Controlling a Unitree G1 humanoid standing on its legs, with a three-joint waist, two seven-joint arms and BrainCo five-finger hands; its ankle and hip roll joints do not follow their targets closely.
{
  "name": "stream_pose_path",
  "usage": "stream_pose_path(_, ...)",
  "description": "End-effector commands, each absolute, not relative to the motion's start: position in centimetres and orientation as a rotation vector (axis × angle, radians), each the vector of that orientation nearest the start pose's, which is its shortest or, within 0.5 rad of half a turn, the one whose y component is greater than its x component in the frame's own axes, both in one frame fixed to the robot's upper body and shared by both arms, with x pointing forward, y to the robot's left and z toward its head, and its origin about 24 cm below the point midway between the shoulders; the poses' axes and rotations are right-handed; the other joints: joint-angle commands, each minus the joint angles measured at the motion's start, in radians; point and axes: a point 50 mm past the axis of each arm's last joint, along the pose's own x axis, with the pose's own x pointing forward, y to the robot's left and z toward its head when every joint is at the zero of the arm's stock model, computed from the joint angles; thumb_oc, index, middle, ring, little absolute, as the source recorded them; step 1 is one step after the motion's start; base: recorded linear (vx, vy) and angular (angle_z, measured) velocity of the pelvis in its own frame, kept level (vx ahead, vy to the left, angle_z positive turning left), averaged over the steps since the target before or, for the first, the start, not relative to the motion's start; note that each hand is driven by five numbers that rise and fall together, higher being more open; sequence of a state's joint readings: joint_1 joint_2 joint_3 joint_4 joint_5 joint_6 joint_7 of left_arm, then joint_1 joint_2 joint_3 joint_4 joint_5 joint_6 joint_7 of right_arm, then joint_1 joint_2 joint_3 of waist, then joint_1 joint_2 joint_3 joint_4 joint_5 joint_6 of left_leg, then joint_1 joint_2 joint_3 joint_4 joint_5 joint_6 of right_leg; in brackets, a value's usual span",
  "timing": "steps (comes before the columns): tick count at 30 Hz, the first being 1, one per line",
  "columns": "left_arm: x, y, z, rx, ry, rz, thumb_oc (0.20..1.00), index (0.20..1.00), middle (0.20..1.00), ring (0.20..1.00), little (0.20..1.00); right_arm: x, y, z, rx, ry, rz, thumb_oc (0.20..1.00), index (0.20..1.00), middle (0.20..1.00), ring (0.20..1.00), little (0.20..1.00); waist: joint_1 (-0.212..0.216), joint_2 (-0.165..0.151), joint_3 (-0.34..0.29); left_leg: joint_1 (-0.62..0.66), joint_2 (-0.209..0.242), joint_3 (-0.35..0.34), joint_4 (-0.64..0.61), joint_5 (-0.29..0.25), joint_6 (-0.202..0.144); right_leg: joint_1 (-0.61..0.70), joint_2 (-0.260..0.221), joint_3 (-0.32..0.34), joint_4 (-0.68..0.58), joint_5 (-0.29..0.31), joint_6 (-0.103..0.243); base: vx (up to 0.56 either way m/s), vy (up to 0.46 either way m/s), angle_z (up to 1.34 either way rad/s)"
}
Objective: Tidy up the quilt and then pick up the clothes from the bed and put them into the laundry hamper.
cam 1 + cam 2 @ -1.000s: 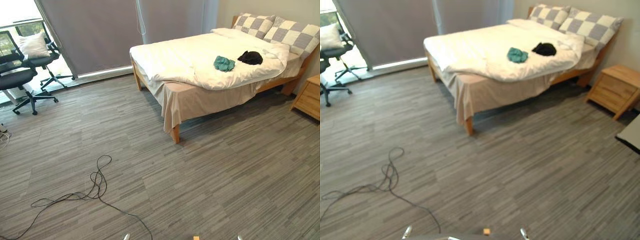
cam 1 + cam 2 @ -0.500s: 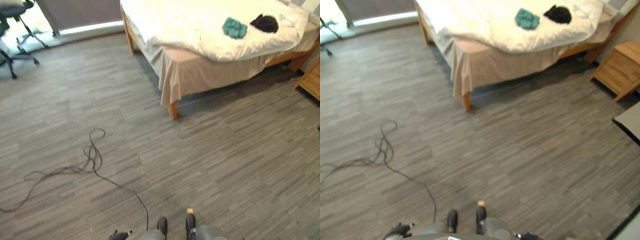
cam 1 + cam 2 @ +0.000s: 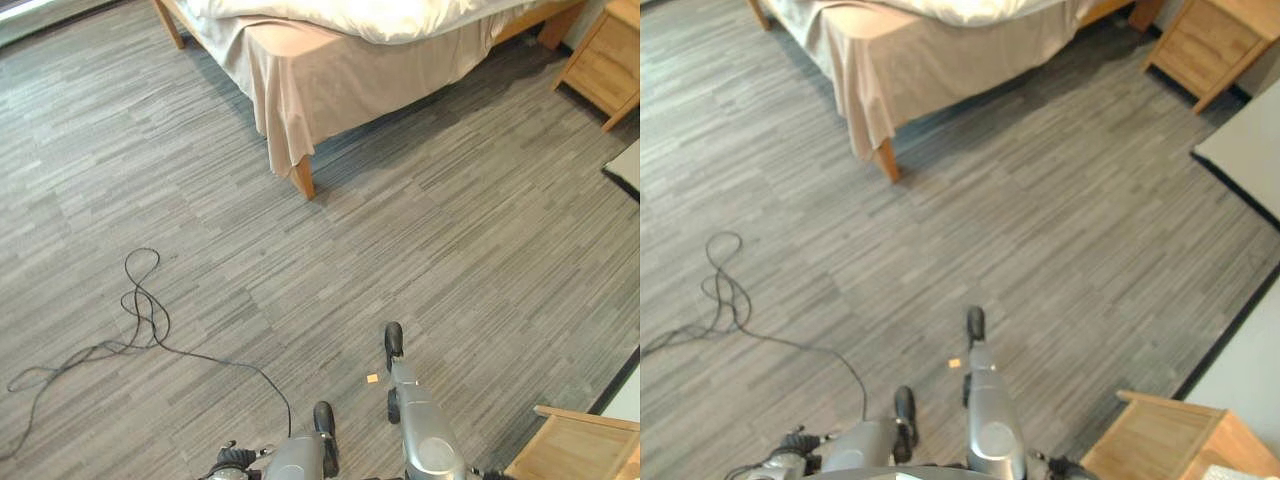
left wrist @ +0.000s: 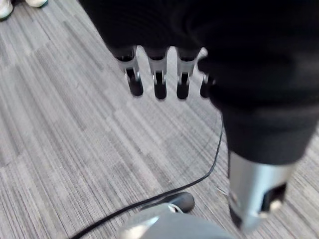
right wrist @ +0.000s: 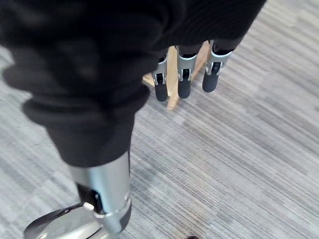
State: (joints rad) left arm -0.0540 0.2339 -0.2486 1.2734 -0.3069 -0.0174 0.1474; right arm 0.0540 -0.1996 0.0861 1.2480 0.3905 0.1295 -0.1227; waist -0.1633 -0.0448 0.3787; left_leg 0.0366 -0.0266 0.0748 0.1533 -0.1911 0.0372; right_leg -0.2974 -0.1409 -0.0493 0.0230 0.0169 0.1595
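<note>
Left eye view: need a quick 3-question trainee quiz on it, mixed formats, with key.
1. True or false: the left hand holds a piece of clothing.
2. What hangs down over the near corner of the bed? A) a beige sheet B) a green towel C) a black jacket
3. Fill in: the wooden nightstand stands on the floor at the robot's ___ of the bed.

Key: 1 false, its fingers are straight and empty above the floor; 2 A; 3 right.
</note>
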Motion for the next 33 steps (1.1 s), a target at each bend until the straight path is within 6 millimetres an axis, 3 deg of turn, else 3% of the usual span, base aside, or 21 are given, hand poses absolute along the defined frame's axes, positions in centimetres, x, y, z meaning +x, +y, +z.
stream_pose_path(1, 7.3, 21.4, -16.9, 0.165, 1.258, 0.197, 1.000, 1.000, 1.000, 1.000, 1.000, 4.5, -24.0, -16.9, -0.083, 1.432, -0.340, 1.000, 1.000, 1.000, 1.000, 1.000, -0.020, 0.051, -0.059, 0.158, -0.014, 0.030, 0.108, -0.136, -0.003, -0.023, 0.019, -0.006, 0.013, 0.125, 0.003, 0.74, -0.275, 0.12)
stream_pose_path(3, 6.9, 21.4, -17.0, 0.160, 1.281, 0.181, 1.000, 1.000, 1.000, 1.000, 1.000, 4.3, -24.2, -16.8, -0.094, 1.424, -0.337, 1.000, 1.000, 1.000, 1.000, 1.000, -0.026, 0.065, -0.075, 0.180, 0.012, 0.028, 0.146, -0.103, -0.025, -0.022, 0.027, 0.000, 0.054, 0.115, -0.011, 0.58, -0.229, 0.02)
stream_pose_path(5, 5.9, 21.0, -17.1, 0.164, 1.292, 0.155, 1.000, 1.000, 1.000, 1.000, 1.000, 4.9, -24.5, -16.7, -0.072, 1.350, -0.358, 1.000, 1.000, 1.000, 1.000, 1.000, -0.034, 0.081, -0.109, 0.191, 0.063, 0.047, 0.242, 0.020, -0.068, 0.001, 0.049, -0.016, 0.087, 0.093, -0.045, 0.60, -0.257, 0.13)
stream_pose_path(6, 5.7, 20.7, -17.2, 0.148, 1.287, 0.170, 1.000, 1.000, 1.000, 1.000, 1.000, 5.8, -24.7, -16.4, -0.077, 1.304, -0.357, 1.000, 1.000, 1.000, 1.000, 1.000, -0.038, 0.084, -0.125, 0.154, 0.085, 0.044, 0.336, 0.117, -0.092, 0.028, 0.073, -0.007, 0.077, 0.083, -0.069, 0.55, -0.256, 0.11)
stream_pose_path(7, 5.8, 20.6, -17.2, 0.132, 1.280, 0.180, 1.000, 1.000, 1.000, 1.000, 1.000, 6.3, -24.9, -16.2, -0.083, 1.277, -0.356, 1.000, 1.000, 1.000, 1.000, 1.000, -0.035, 0.082, -0.127, 0.121, 0.099, 0.043, 0.407, 0.149, -0.097, 0.049, 0.086, -0.001, 0.075, 0.074, -0.085, 0.40, -0.203, 0.10)
stream_pose_path(8, 5.9, 20.5, -17.2, 0.125, 1.277, 0.184, 1.000, 1.000, 1.000, 1.000, 1.000, 6.5, -25.0, -16.2, -0.087, 1.265, -0.354, 1.000, 1.000, 1.000, 1.000, 1.000, -0.035, 0.076, -0.130, 0.102, 0.101, 0.042, 0.433, 0.165, -0.098, 0.055, 0.085, 0.002, 0.074, 0.072, -0.092, 0.38, -0.208, -0.06)
stream_pose_path(9, 6.6, 20.2, -17.1, 0.103, 1.254, 0.180, 1.000, 1.000, 1.000, 1.000, 1.000, 7.8, -25.6, -15.7, -0.095, 1.190, -0.361, 1.000, 1.000, 1.000, 1.000, 1.000, -0.008, 0.059, -0.119, -0.028, 0.085, 0.023, 0.555, 0.172, -0.085, 0.108, 0.092, 0.011, 0.066, 0.054, -0.117, 0.39, -0.191, -0.02)
stream_pose_path(10, 7.0, 20.0, -17.1, 0.108, 1.245, 0.166, 1.000, 1.000, 1.000, 1.000, 1.000, 8.8, -25.9, -15.3, -0.083, 1.137, -0.369, 1.000, 1.000, 1.000, 1.000, 1.000, 0.018, 0.048, -0.107, -0.124, 0.049, -0.001, 0.571, 0.155, -0.066, 0.144, 0.092, 0.021, 0.061, 0.042, -0.122, 0.51, -0.197, 0.02)
stream_pose_path(12, 7.2, 19.9, -17.0, 0.117, 1.248, 0.169, 1.000, 1.000, 1.000, 1.000, 1.000, 10.6, -25.8, -14.8, -0.054, 1.048, -0.359, 1.000, 1.000, 1.000, 1.000, 1.000, 0.050, 0.035, -0.095, -0.230, 0.006, -0.016, 0.474, 0.150, -0.037, 0.185, 0.095, 0.039, 0.057, 0.021, -0.118, 0.37, -0.064, -0.01)
stream_pose_path(13, 7.0, 20.3, -17.0, 0.124, 1.261, 0.190, 1.000, 1.000, 1.000, 1.000, 1.000, 12.1, -25.4, -14.3, -0.042, 0.991, -0.334, 1.000, 1.000, 1.000, 1.000, 1.000, 0.076, 0.029, -0.075, -0.277, 0.002, -0.005, 0.330, 0.158, -0.026, 0.223, 0.107, 0.052, 0.056, -0.008, -0.114, 0.43, -0.004, -0.21)
stream_pose_path(16, 5.9, 20.9, -17.2, 0.127, 1.308, 0.218, 1.000, 1.000, 1.000, 1.000, 1.000, 13.3, -24.3, -14.2, -0.078, 0.983, -0.274, 1.000, 1.000, 1.000, 1.000, 1.000, 0.139, 0.040, -0.055, -0.376, 0.008, -0.013, -0.045, 0.273, -0.051, 0.320, 0.153, 0.084, 0.055, -0.081, -0.123, 0.56, 0.052, -0.27)
stream_pose_path(19, 4.6, 20.5, -17.5, 0.099, 1.345, 0.237, 1.000, 1.000, 1.000, 1.000, 1.000, 12.4, -24.0, -14.8, -0.132, 1.046, -0.253, 1.000, 1.000, 1.000, 1.000, 1.000, 0.189, 0.038, -0.041, -0.418, 0.007, -0.067, -0.174, 0.286, -0.055, 0.408, 0.144, 0.132, 0.059, -0.138, -0.109, 0.61, 0.131, -0.54)
stream_pose_path(22, 4.2, 20.4, -17.6, 0.100, 1.360, 0.255, 1.000, 1.000, 1.000, 1.000, 1.000, 12.1, -23.9, -15.0, -0.162, 1.069, -0.267, 1.000, 1.000, 1.000, 1.000, 1.000, 0.210, 0.040, -0.054, -0.409, 0.027, -0.036, -0.163, 0.263, -0.055, 0.455, 0.106, 0.103, 0.104, -0.193, -0.078, 0.52, 0.154, -1.03)
stream_pose_path(23, 3.7, 20.8, -17.5, 0.135, 1.368, 0.252, 1.000, 1.000, 1.000, 1.000, 1.000, 11.2, -24.1, -15.3, -0.145, 1.108, -0.299, 1.000, 1.000, 1.000, 1.000, 1.000, 0.232, 0.031, -0.091, -0.396, 0.041, 0.006, -0.118, 0.256, -0.053, 0.530, 0.046, 0.043, 0.167, -0.202, -0.049, 0.72, 0.185, -0.83)
stream_pose_path(25, 4.1, 21.2, -17.4, 0.147, 1.328, 0.250, 1.000, 1.000, 1.000, 1.000, 1.000, 10.4, -23.8, -15.5, -0.127, 1.090, -0.307, 1.000, 1.000, 1.000, 1.000, 1.000, 0.240, 0.026, -0.121, -0.364, 0.032, 0.020, -0.077, 0.260, -0.026, 0.494, -0.018, -0.035, 0.381, -0.119, -0.007, 0.63, 0.172, -0.29)
stream_pose_path(26, 4.1, 21.2, -17.4, 0.148, 1.326, 0.249, 1.000, 1.000, 1.000, 1.000, 1.000, 10.4, -23.8, -15.4, -0.126, 1.087, -0.308, 1.000, 1.000, 1.000, 1.000, 1.000, 0.239, 0.028, -0.123, -0.358, 0.032, 0.023, -0.077, 0.259, -0.023, 0.485, -0.023, -0.045, 0.419, -0.105, -0.006, 0.51, 0.238, -0.13)
stream_pose_path(27, 4.5, 21.3, -17.3, 0.153, 1.309, 0.250, 1.000, 1.000, 1.000, 1.000, 1.000, 10.7, -23.5, -15.3, -0.122, 1.048, -0.312, 1.000, 1.000, 1.000, 1.000, 1.000, 0.230, 0.046, -0.128, -0.303, 0.022, 0.044, -0.078, 0.250, -0.001, 0.397, -0.071, -0.092, 0.598, -0.009, -0.009, 0.39, 0.238, -0.32)
stream_pose_path(28, 4.7, 21.5, -17.2, 0.150, 1.295, 0.266, 1.000, 1.000, 1.000, 1.000, 1.000, 11.3, -23.2, -15.1, -0.132, 1.021, -0.302, 1.000, 1.000, 1.000, 1.000, 1.000, 0.225, 0.052, -0.129, -0.269, 0.016, 0.055, -0.079, 0.241, 0.009, 0.340, -0.114, -0.114, 0.646, 0.014, -0.019, 0.44, 0.252, -0.31)
stream_pose_path(30, 5.5, 22.3, -16.9, 0.121, 1.257, 0.313, 1.000, 1.000, 1.000, 1.000, 1.000, 13.0, -22.4, -14.5, -0.142, 0.954, -0.271, 1.000, 1.000, 1.000, 1.000, 1.000, 0.222, 0.052, -0.123, -0.213, 0.016, 0.070, -0.082, 0.219, 0.012, 0.283, -0.161, -0.154, 0.573, 0.002, -0.031, 0.40, -0.011, -0.12)
stream_pose_path(31, 6.2, 23.0, -16.7, 0.116, 1.227, 0.330, 1.000, 1.000, 1.000, 1.000, 1.000, 14.1, -22.1, -14.1, -0.133, 0.921, -0.261, 1.000, 1.000, 1.000, 1.000, 1.000, 0.213, 0.055, -0.113, -0.188, 0.026, 0.055, -0.085, 0.207, 0.004, 0.248, -0.132, -0.161, 0.472, -0.037, -0.041, 0.40, -0.222, -0.08)
stream_pose_path(33, 7.4, 24.1, -16.2, 0.102, 1.179, 0.375, 1.000, 1.000, 1.000, 1.000, 1.000, 15.4, -21.8, -13.6, -0.138, 0.885, -0.233, 1.000, 1.000, 1.000, 1.000, 1.000, 0.200, 0.053, -0.094, -0.145, 0.037, 0.023, -0.086, 0.185, -0.003, 0.195, -0.105, -0.154, 0.309, -0.042, -0.048, 0.21, -0.246, 0.14)
